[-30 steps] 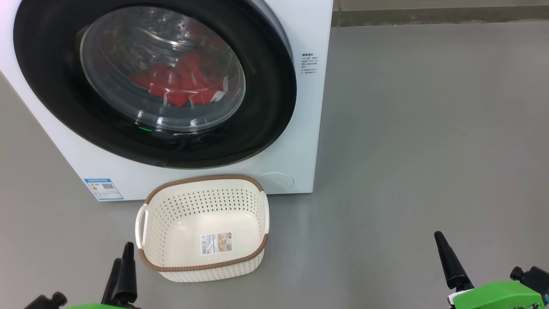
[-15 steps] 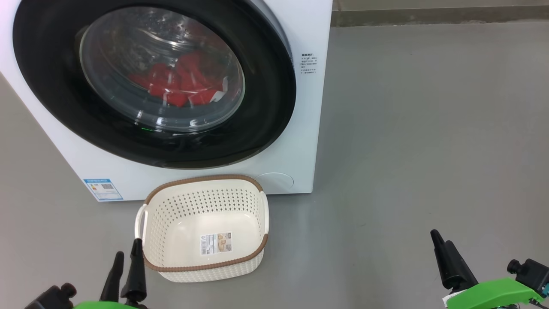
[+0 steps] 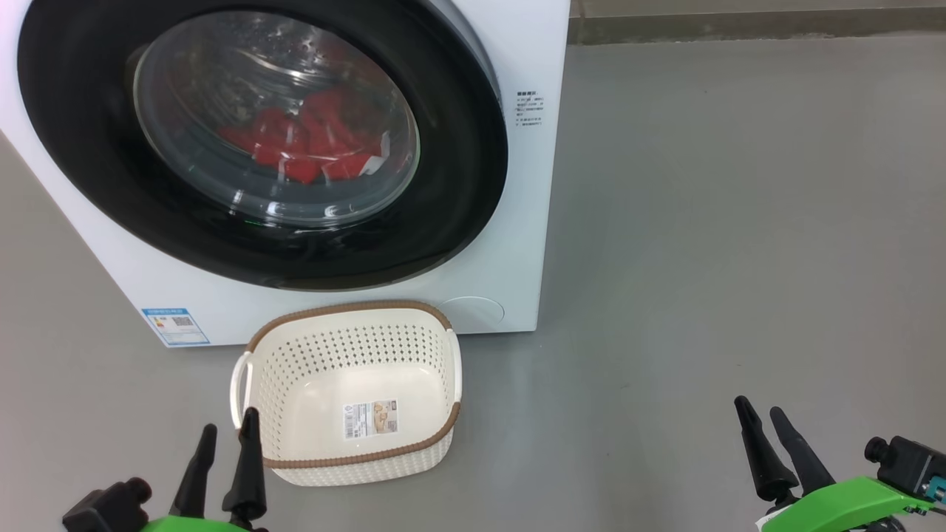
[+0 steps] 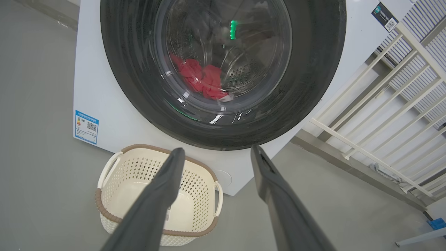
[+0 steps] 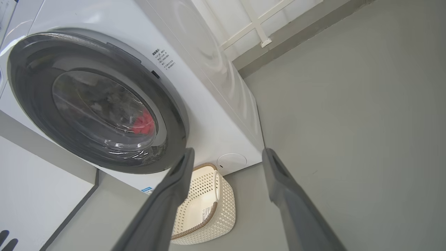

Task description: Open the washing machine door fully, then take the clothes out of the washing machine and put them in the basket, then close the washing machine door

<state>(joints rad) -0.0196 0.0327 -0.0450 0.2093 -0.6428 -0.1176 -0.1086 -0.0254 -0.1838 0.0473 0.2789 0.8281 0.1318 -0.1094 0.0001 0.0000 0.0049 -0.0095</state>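
The white washing machine (image 3: 517, 244) stands ahead, its black-rimmed round door (image 3: 458, 170) lying flat against the front. Through the glass I see the red clothes (image 3: 310, 144) in the drum, also the clothes (image 4: 200, 78) in the left wrist view. The cream basket (image 3: 355, 451) sits empty on the floor right below the door. My left gripper (image 3: 228, 428) is open at the lower left, just beside the basket's near left corner. My right gripper (image 3: 760, 417) is open at the lower right, far from everything. In the wrist views, the left gripper (image 4: 216, 150) and right gripper (image 5: 226, 151) both hold nothing.
Grey floor (image 3: 739, 222) stretches to the right of the machine. A white railing (image 4: 383, 115) and a wall edge stand beyond the machine's right side. A blue label (image 3: 175, 326) and a round white cap (image 3: 471, 313) mark the machine's lower front.
Both grippers have turned so that their two fingers now show side by side; the left one edged right toward the basket's corner, the right one slightly left.
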